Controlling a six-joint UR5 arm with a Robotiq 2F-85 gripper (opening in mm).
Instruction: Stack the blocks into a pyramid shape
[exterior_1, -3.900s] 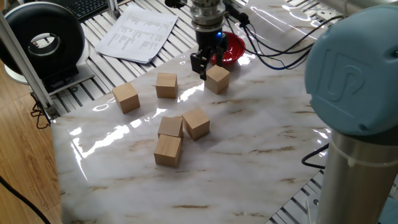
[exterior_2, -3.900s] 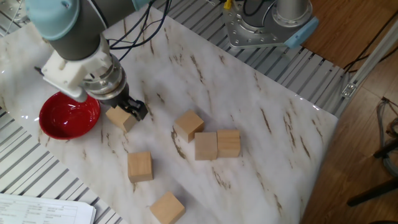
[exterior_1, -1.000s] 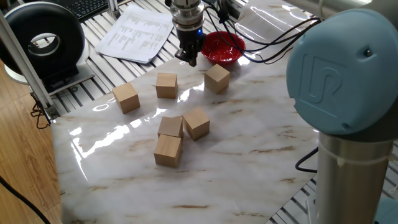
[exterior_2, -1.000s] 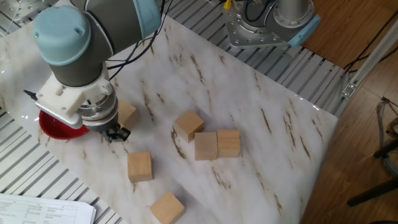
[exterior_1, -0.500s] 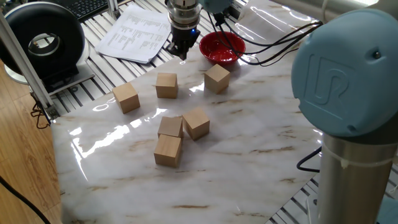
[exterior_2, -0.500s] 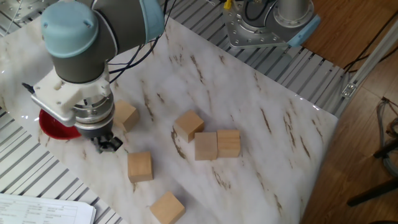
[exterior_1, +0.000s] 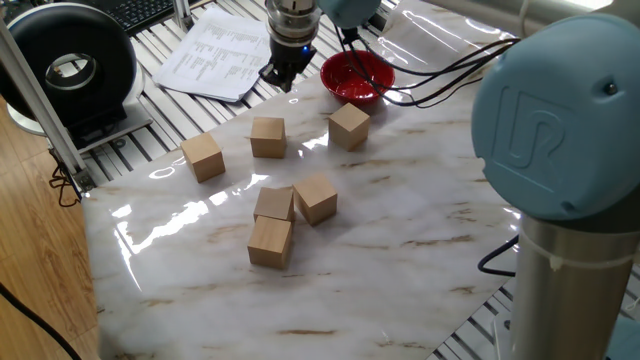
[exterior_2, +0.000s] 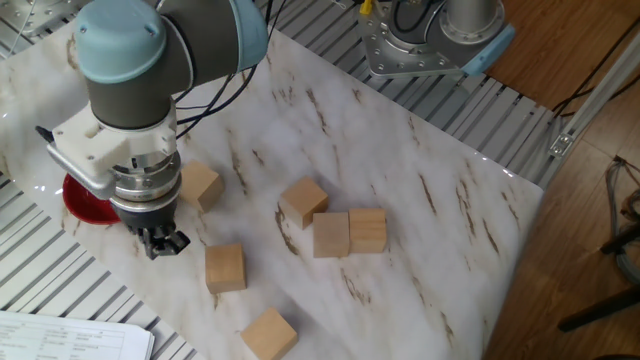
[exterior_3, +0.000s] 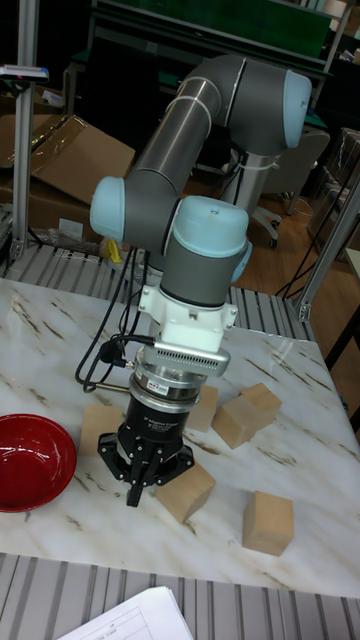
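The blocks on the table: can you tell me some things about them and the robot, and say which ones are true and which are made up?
1. Six blocks lie on the table. True.
2. Some blocks are already stacked on top of each other. False: every block sits on the table, none on another.
3. The gripper is holding a block. False: its jaws hold nothing.
4. The red bowl has a block inside. False: no block shows in it; the nearest block sits beside it.
5. Two blocks sit side by side, touching. True.
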